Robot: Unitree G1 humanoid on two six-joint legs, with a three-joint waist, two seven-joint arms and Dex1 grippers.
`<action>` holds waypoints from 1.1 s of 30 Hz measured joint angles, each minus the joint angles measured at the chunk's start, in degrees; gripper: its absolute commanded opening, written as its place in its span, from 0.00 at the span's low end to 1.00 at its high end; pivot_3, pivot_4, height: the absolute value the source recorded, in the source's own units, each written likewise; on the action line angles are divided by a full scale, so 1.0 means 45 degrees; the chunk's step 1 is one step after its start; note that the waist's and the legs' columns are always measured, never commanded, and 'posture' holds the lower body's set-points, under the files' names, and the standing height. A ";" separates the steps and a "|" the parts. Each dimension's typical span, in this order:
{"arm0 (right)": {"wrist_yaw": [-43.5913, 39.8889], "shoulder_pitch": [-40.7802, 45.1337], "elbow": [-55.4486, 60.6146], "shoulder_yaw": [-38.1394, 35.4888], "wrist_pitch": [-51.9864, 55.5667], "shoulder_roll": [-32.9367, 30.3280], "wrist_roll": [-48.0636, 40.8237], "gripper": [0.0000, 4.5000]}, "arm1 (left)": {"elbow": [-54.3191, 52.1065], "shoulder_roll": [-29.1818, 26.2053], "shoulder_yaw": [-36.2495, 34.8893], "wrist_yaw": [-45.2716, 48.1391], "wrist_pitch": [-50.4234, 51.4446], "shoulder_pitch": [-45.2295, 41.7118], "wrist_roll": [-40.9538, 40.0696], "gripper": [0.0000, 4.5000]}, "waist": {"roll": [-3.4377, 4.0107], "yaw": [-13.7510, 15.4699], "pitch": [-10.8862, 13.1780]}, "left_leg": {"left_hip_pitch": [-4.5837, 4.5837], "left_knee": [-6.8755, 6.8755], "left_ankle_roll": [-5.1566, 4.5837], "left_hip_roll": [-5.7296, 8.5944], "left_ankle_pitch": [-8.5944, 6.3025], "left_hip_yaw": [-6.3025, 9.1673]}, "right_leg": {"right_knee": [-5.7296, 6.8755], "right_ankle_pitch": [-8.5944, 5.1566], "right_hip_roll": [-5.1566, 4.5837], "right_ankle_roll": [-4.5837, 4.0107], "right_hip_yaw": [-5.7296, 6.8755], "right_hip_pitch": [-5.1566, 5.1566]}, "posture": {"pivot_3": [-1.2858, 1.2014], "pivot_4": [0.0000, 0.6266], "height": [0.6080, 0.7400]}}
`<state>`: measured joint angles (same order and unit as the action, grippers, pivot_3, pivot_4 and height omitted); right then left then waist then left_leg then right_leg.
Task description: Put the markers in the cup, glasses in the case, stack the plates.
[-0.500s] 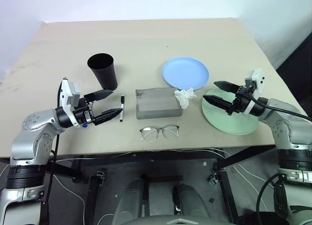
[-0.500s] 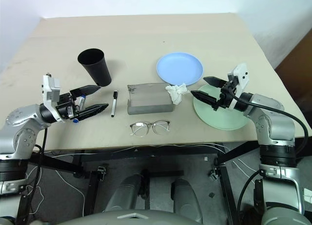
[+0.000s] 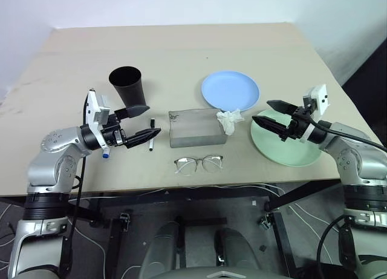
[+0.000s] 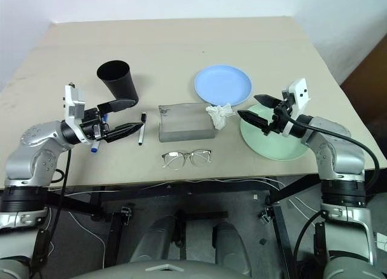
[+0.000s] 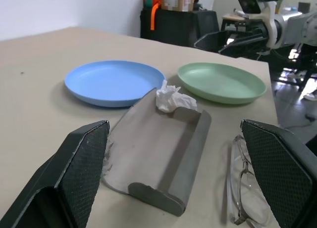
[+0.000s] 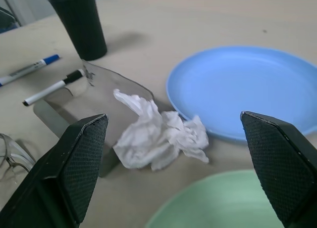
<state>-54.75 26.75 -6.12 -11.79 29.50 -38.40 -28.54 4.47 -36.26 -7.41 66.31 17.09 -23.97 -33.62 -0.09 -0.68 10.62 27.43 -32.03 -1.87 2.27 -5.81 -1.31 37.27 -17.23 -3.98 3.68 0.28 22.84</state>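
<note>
The left gripper is held with fingers apart beside the black cup, over the black-capped marker; the blue-capped marker lies nearby. The right gripper is held with fingers apart above the mint green plate. The glasses lie before the grey case.

Beige table, white walls — grey floor
</note>
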 measured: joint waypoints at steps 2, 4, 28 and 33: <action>-0.0050 -0.0315 0.0466 0.0017 0.0802 -0.0391 -0.0201 1.00 | 0.0147 0.0092 0.0077 0.0076 -0.0094 -0.0035 0.0149 0.99 | 0.0000 0.0013 0.0000 | 0.0001 -0.0001 -0.0004 0.0000 -0.0003 -0.0004 | 0.0000 0.0000 -0.0006 0.0000 0.0000 0.0000 | 0.52 0.24 0.90; -0.0042 -0.0481 0.0771 0.0021 0.1822 -0.0763 -0.0479 1.00 | 0.0408 0.0150 0.0220 0.0154 -0.0196 -0.0175 0.0325 0.99 | 0.0000 0.0003 0.0000 | 0.0001 -0.0002 -0.0005 0.0000 -0.0004 -0.0014 | 0.0003 0.0001 -0.0018 0.0003 0.0002 -0.0002 | 0.52 0.24 0.90; 0.0066 -0.1178 0.1574 0.3263 0.3285 -0.2826 0.1771 0.41 | 0.3427 0.2053 0.1548 0.0787 -0.2896 -0.1953 0.2362 1.00 | -0.0024 0.0009 -0.0010 | -0.0005 -0.0086 -0.0074 -0.0002 -0.0041 -0.0122 | -0.0014 0.0072 -0.0183 0.0102 0.0095 -0.0010 | 0.52 0.24 0.90; -0.0017 -0.1182 0.1964 0.3160 0.3400 -0.3214 0.1773 0.03 | 0.3508 0.2146 0.1548 0.0780 -0.3130 -0.1958 0.2383 1.00 | -0.0024 0.0008 -0.0010 | -0.0005 -0.0112 -0.0084 -0.0002 -0.0048 -0.0135 | -0.0015 0.0102 -0.0225 0.0110 0.0122 -0.0012 | 0.52 0.24 0.90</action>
<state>-54.83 21.43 2.72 2.43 44.80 -52.86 -20.56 20.25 -26.60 -0.44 69.82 3.01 -32.79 -22.90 -0.20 -0.65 10.58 27.41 -32.53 -2.25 2.27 -6.02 -1.91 37.20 -16.77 -5.00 4.17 0.83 22.79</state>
